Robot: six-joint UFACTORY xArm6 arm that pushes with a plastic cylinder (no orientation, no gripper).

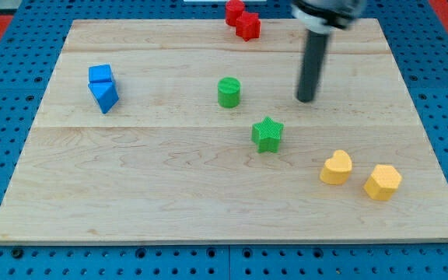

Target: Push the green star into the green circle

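Nearest the camera, toward the wooden board's (pixel 208 210) bottom right corner, sat two yellow blocks: a yellow hexagon (pixel 383 182) closest to the right edge and a yellow heart (pixel 336 167) just beside it on the view's left, the two apart by a narrow gap.

Further up, slightly right of the board's middle, stood the green star (pixel 267 134). The green circle (pixel 229 92), a short upright cylinder, lay above it and to the view's left, near it but not touching.

My tip (pixel 307 99) rested on the board to the view's right of the green circle, at about the same height in the view, and up and to the right of the green star, clear of both. The arm carried only this dark rod, so there was no pincer whose opening could be told.

Near the left edge, in the upper half, a blue cube (pixel 99 75) touched a blue triangle (pixel 104 96) just below it. At the top edge, right of its middle, two red blocks (pixel 242 19) sat pressed together, their shapes hard to make out.
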